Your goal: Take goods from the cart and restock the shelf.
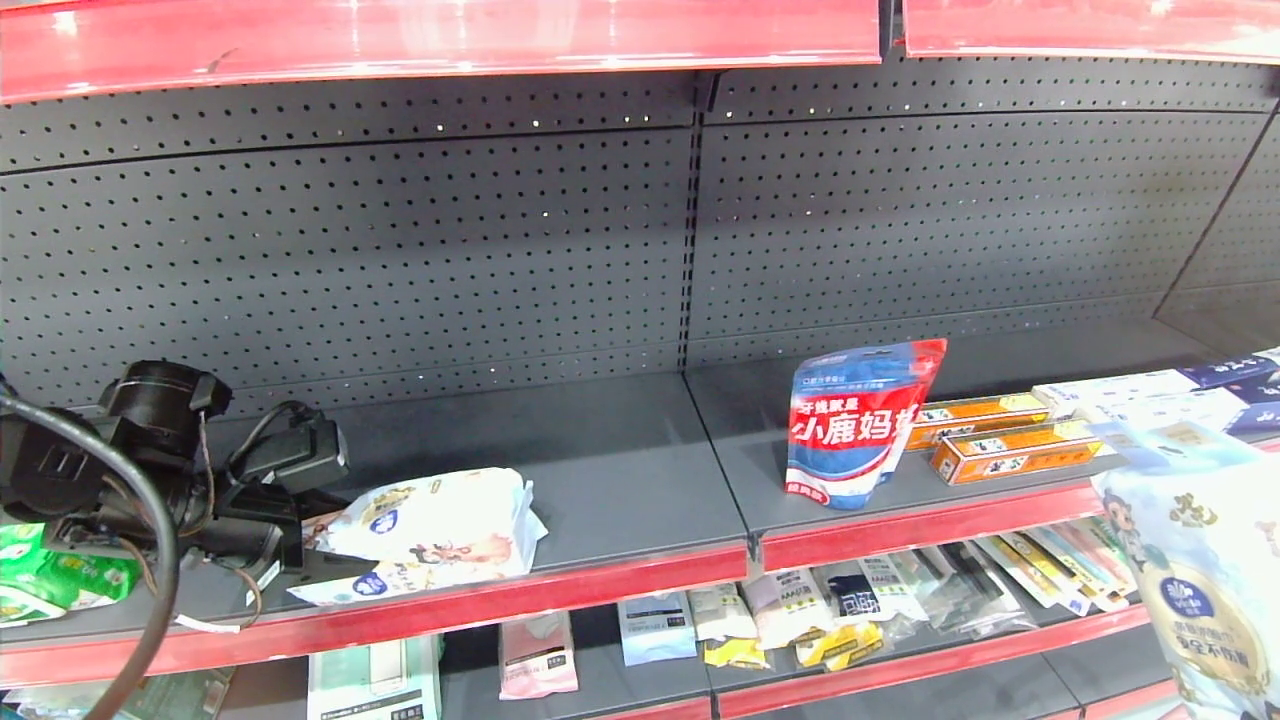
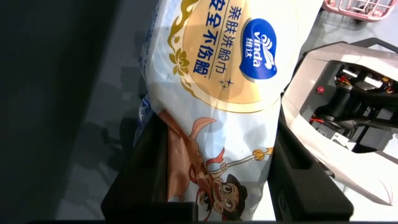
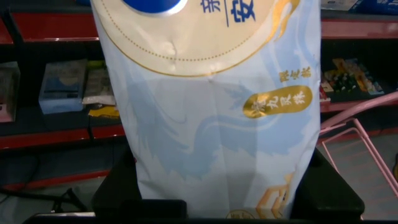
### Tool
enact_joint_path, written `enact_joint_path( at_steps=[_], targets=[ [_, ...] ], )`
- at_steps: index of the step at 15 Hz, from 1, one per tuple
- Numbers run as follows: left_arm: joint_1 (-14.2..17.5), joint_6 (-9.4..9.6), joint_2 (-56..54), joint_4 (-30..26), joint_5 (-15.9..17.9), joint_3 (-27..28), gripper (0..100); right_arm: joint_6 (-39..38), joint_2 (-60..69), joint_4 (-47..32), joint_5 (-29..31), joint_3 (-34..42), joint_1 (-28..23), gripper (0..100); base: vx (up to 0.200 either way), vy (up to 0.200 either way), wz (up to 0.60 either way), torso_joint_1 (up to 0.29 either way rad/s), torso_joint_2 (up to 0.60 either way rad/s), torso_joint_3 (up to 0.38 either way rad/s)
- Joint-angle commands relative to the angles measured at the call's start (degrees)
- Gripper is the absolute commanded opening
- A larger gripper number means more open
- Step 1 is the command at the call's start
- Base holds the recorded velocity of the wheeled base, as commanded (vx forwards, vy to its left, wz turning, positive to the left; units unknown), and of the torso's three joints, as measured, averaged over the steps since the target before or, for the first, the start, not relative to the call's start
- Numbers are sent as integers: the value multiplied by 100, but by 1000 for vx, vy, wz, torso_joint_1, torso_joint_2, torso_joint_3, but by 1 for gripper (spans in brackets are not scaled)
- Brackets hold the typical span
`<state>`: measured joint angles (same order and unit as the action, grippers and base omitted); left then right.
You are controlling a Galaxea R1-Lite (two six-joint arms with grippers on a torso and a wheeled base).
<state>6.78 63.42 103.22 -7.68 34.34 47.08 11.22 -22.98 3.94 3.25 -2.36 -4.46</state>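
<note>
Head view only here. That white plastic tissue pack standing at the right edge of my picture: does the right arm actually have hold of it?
Observer: Yes. In the right wrist view the right gripper has its dark fingers pressed against both sides of the upright white tissue pack.
Operator: And the pack at the left arm?
Observer: The left gripper has its fingers against both sides of the white plastic pack with a cartoon figure.
Operator: Where is the cart?
Observer: A pink wire cart basket shows in the left wrist view, beyond that cartoon pack.
</note>
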Motion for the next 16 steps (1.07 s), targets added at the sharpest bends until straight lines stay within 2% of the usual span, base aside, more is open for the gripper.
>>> enact_joint_path(
  at_steps=[1,8,12,16],
  targets=[
    [-1,4,41,21,20,21,0,3,-14,2,0,-1,-2,0,0,0,0,0,0,0],
    [-45,22,111,232,-15,82,0,3,-14,2,0,-1,-2,0,0,0,0,0,0,0],
    [-89,-49,164,487,-15,64,0,3,-14,2,0,-1,-2,0,0,0,0,0,0,0],
    [-89,-75,172,487,-24,29,0,3,-5,2,0,-10,-2,0,0,0,0,0,0,0]
  ],
)
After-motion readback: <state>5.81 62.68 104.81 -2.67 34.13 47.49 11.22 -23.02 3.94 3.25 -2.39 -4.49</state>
